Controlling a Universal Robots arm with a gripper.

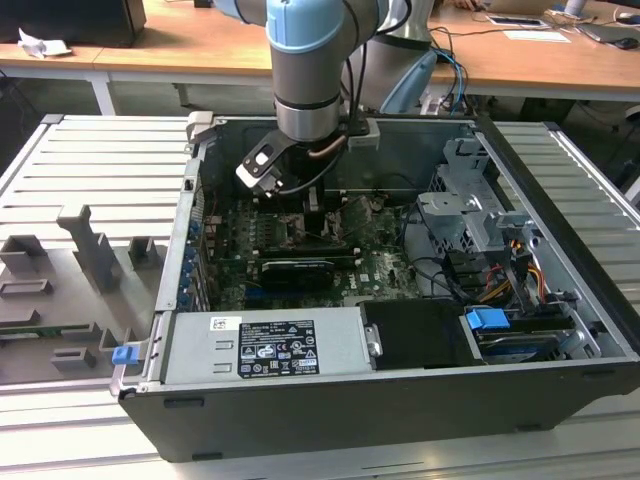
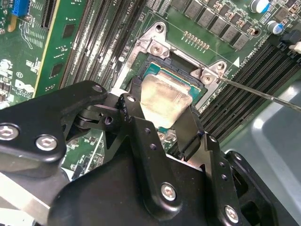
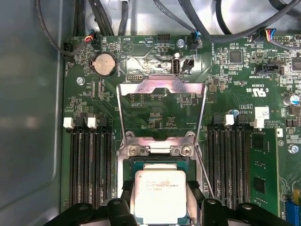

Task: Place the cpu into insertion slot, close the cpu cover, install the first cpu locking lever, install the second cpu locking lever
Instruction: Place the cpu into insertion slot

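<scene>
Exterior view, arm: you are reaching down into the open case (image 1: pixel 400 405), and the gripper (image 1: pixel 313 212) is hanging low over the board (image 1: pixel 380 270), since the socket lies deep between the case walls
Exterior view, print: a white label (image 1: pixel 275 347) is facing up on the power supply (image 1: pixel 195 350); its print is too small for you to make out

Second wrist view, cpu: the cpu (image 2: pixel 162 96) is lying flat with its silvery face up, right over the slot (image 2: pixel 159 68)
Second wrist view, jaws: they are clamping the cpu by two opposite edges, which is leaving its face bare and its other edges free to meet the slot's rim
Second wrist view, lever: a thin rod (image 2: pixel 263 95) is lying swung out across the memory slots (image 2: pixel 254 66), likely to be out of the way of the socket
Second wrist view, print: white lettering is running over the board, none worth quoting

First wrist view, cover: the cover (image 3: pixel 162 88) is standing open beyond the slot, the board showing through its window, so nothing is blocking your way down
First wrist view, cpu: it is sitting square to the slot's rim between the fingers (image 3: pixel 123 200); you cannot tell whether it is seated or hovering just above
First wrist view, print: faint lines are showing on the cpu face, and a small white sticker (image 3: pixel 262 113) is sitting on the board
</scene>
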